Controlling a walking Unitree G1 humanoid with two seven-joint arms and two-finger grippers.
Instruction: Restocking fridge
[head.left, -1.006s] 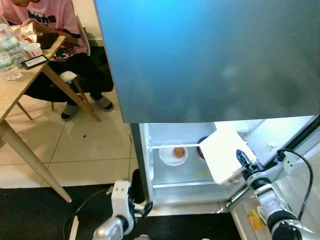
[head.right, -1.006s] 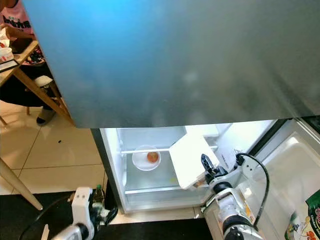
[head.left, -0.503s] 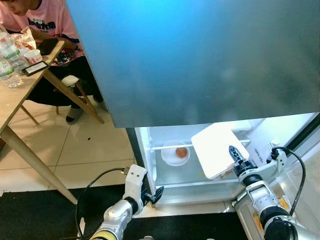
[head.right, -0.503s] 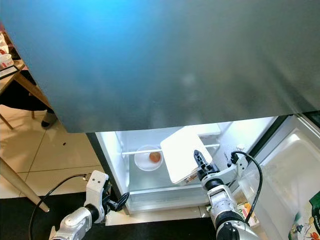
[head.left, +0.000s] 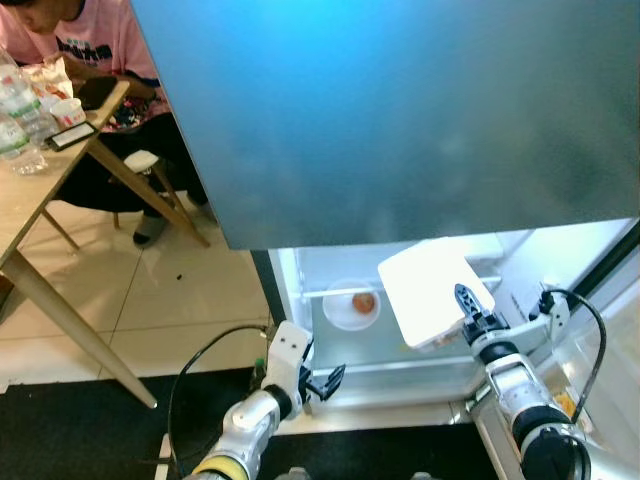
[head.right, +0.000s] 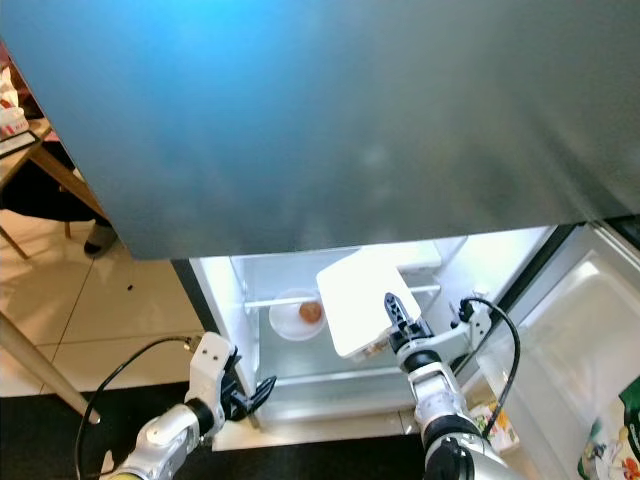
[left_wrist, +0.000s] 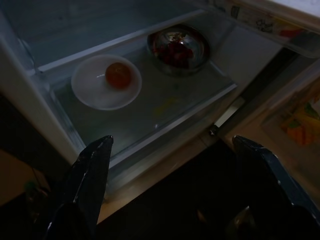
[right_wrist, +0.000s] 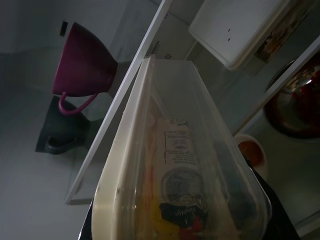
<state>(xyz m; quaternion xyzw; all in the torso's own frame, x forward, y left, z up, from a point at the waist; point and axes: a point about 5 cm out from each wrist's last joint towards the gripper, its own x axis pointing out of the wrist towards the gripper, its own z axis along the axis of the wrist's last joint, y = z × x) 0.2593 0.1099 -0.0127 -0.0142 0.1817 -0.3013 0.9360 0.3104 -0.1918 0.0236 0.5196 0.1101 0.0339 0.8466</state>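
Your white container (head.left: 428, 294) sits tilted at the open fridge (head.right: 300, 372) mouth, clamped in the right pincer (head.left: 470, 310). Behind it, a white bowl (left_wrist: 106, 82) with an orange fruit (left_wrist: 118, 75) shares the shelf with a metal bowl (left_wrist: 178, 49). Your left pincer (left_wrist: 170, 165) hangs wide apart, near the shelf's front edge.

Translucent plastic container (right_wrist: 180, 200), smooth and cloudy, a printed paper label showing through its wall; its white lid (head.left: 428, 293) looks matt. Glossy metal bowl (left_wrist: 178, 49) throws bright reflections beside a smooth white plate (left_wrist: 106, 82). Fridge door (head.left: 400, 110) is a brushed, satiny grey-blue; glass shelf (left_wrist: 165, 107) clear and slick. Matt pale wood table (head.left: 30, 200), shiny floor tiles (head.left: 170, 300)
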